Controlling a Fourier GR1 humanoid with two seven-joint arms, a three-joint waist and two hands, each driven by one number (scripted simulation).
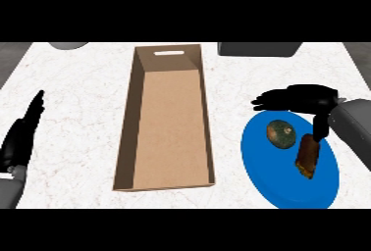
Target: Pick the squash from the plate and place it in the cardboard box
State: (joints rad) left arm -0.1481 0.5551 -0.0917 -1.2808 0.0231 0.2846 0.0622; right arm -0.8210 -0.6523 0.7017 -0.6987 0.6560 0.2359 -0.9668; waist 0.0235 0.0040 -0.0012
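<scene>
Squash (280, 133) sits untouched on the blue plate (279, 188); right hand (301, 96) hovers just behind it, fingers straight and holding nothing. Looks like the reach step, next it needs to drop and close round it, then cross to the cardboard box (172, 127)

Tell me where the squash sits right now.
In the head view, the squash lies on the upper part of the blue plate at the right, beside a brown food item, just below the right hand.
</scene>
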